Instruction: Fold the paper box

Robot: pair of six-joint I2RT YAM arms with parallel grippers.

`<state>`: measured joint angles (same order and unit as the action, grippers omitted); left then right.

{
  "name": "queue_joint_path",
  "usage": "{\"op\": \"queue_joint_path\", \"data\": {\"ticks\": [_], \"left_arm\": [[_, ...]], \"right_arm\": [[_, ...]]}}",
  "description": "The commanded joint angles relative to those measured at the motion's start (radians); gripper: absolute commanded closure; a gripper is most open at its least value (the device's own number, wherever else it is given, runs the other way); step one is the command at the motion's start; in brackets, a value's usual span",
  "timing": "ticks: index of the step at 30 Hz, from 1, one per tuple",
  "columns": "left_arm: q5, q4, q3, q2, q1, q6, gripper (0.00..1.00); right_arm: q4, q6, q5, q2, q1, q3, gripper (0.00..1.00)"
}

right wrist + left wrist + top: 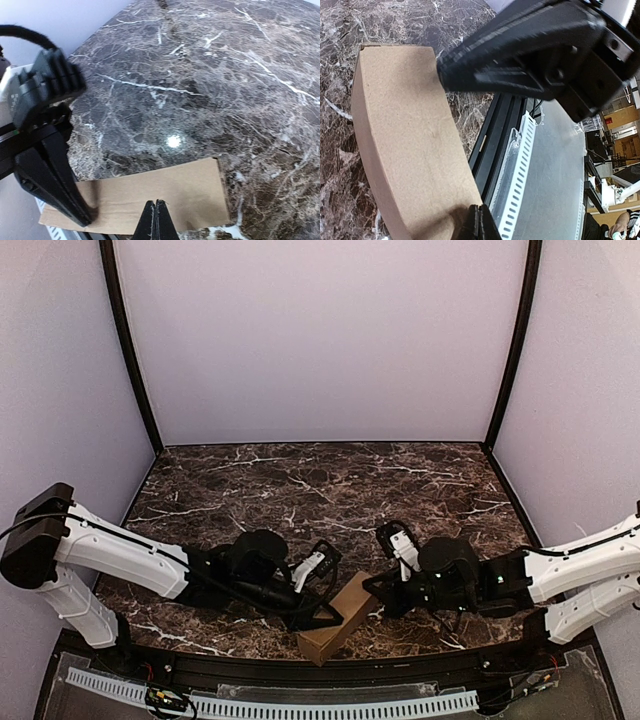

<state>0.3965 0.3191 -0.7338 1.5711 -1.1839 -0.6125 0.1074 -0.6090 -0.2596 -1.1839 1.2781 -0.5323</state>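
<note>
The paper box (pixel 335 618) lies closed and flat on the marble table (pixel 300 480), at the middle of the near edge. It is set slantwise, with its nearer end reaching the black rail (pixel 240 662) there.

The left pincer (pixel 318 612) stands spread at the box's left side, both fingertips over its top face. The right pincer (pixel 378 595) is also spread, at the box's farther right end. Whether any tip presses the cardboard cannot be told.

Bare marble runs from the box to the far edge and both far corners.
</note>
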Motion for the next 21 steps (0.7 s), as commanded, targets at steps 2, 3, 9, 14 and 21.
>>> {"op": "queue_joint_path", "data": {"ticks": [2,3,9,14,21], "left_arm": [[-0.119,-0.289,0.030,0.046,0.003,0.033,0.99],[-0.121,-0.293,0.026,0.041,0.003,0.034,0.99],[-0.147,-0.409,-0.018,-0.039,0.004,0.058,0.99],[-0.155,-0.503,-0.053,-0.155,0.003,0.067,0.98],[-0.064,-0.583,-0.063,-0.291,-0.001,0.032,0.95]], "right_arm": [[0.113,0.033,0.112,-0.079,0.028,-0.010,1.00],[0.104,0.029,0.112,-0.104,0.030,-0.019,1.00],[0.072,-0.012,0.126,-0.193,0.032,-0.011,1.00],[0.034,-0.048,0.102,-0.205,0.031,0.014,1.00],[0.010,-0.051,0.095,-0.224,0.031,0.010,1.00]]}}
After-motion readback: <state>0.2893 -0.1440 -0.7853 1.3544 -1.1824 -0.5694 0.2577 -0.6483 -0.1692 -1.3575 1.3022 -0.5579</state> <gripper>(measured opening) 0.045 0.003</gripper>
